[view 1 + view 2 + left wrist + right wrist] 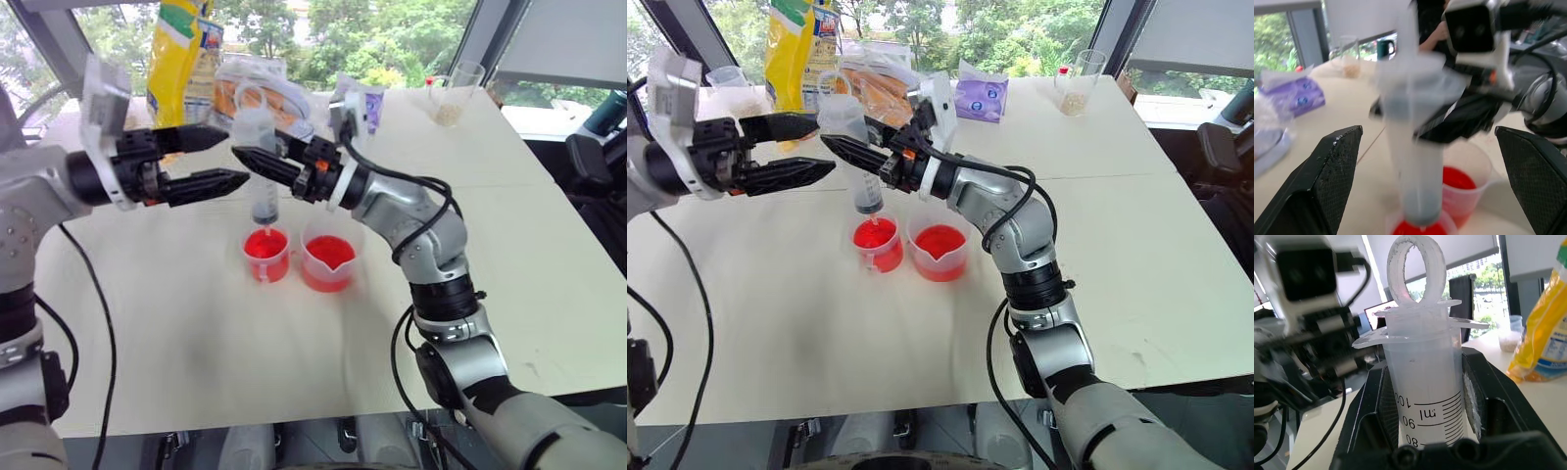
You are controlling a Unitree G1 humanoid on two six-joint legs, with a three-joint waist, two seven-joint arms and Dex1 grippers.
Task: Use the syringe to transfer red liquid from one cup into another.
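Right gripper (257, 160) clamps the syringe (263, 201) upright over the smaller cup (266, 254), tip apparently just above the red liquid (265, 243); left gripper (227, 159) spread wide beside it, empty.

syringe (1425, 396) barrel – dark graduation marks reading "100", "90", "80" and "ml", print on the table's bags and packets not legible

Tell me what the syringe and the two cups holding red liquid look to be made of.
Syringe: likely plastic, cloudy and translucent, with printed dark graduation marks. Spouted beaker and smaller cup: likely clear, smooth plastic, since the red liquid shows through their thin walls.
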